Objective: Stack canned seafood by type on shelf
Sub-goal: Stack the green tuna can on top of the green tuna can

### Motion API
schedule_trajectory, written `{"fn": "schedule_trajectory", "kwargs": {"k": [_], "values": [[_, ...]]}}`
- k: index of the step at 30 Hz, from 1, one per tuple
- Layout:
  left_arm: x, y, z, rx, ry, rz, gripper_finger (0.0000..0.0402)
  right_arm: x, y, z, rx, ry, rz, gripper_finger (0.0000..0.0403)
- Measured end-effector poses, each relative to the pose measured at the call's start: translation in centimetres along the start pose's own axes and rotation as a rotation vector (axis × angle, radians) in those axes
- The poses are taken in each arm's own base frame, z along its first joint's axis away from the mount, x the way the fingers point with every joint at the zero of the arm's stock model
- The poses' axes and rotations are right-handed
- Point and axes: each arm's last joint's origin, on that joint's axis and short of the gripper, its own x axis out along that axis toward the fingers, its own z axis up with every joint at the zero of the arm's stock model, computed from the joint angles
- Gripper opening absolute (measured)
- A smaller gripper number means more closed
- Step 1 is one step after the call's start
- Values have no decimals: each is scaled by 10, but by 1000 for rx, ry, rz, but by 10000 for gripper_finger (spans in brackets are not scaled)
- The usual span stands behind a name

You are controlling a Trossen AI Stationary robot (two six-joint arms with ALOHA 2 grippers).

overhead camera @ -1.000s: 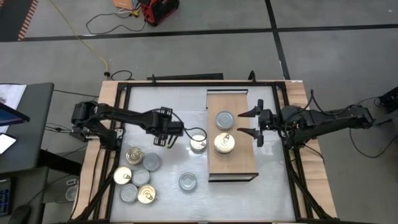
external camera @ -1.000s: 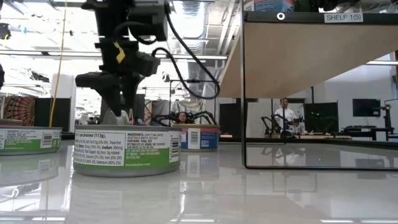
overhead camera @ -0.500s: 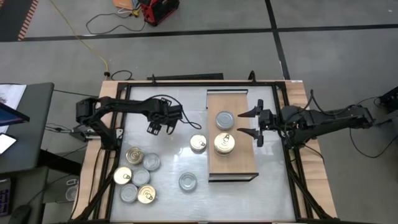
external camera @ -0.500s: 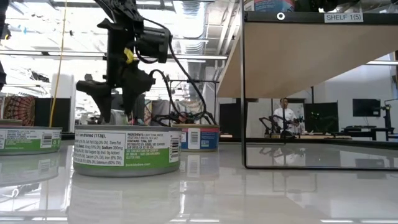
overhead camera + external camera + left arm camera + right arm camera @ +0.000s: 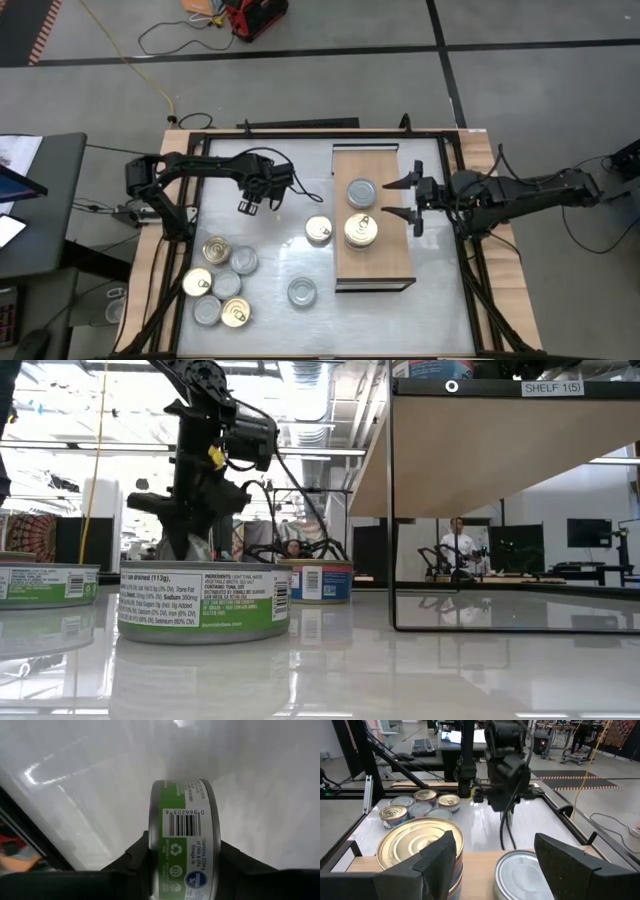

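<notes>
The left fingers (image 5: 137, 857) are clamped on a green-labelled tin (image 5: 182, 815), one finger against each flat face, so the tin is held on its edge with the barcode facing the wrist camera. From above, the left gripper (image 5: 248, 203) hangs over a bare patch of the desk (image 5: 270, 330) at about 10 o'clock, apart from every other tin.

The right fingers (image 5: 440, 857) stand wide apart with nothing between them. The right gripper (image 5: 413, 198) is at the 3 o'clock edge of the shelf (image 5: 378, 265), pointing across it towards the two piles there. The shelf is a light wooden board lying on the desk's 2 to 4 o'clock side. On it, a silver-lidded tin (image 5: 360, 192) sits towards 12 o'clock, and a gold-lidded pile (image 5: 360, 230) sits just beside it towards 6 o'clock.

On the desk, just off the shelf's 9 o'clock edge, stands another tin (image 5: 318, 231). A lone silver-lidded tin (image 5: 302, 292) is at about 6 o'clock. A cluster of six tins (image 5: 222, 283), gold and silver lids mixed and packed close together, lies at about 8 o'clock.
</notes>
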Motion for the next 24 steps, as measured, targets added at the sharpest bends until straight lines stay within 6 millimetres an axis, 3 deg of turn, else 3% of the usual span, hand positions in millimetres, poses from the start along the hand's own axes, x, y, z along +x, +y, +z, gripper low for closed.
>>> {"fn": "schedule_trajectory", "kwargs": {"k": [4, 8, 16, 24], "values": [[-24, 5, -8, -98, -70, -29, 127, -6, -1, 3, 7, -28, -1, 295], [-62, 10, -16, -180, -211, -3, 127, -9, -2, 4, 9, -40, -1, 295], [-139, 22, -28, -434, -770, 2, 133, 1, -3, 2, 29, -21, -19, 295], [-174, 32, -11, -604, -1199, -66, 132, 10, -19, -1, 104, 11, -108, 295]]}}
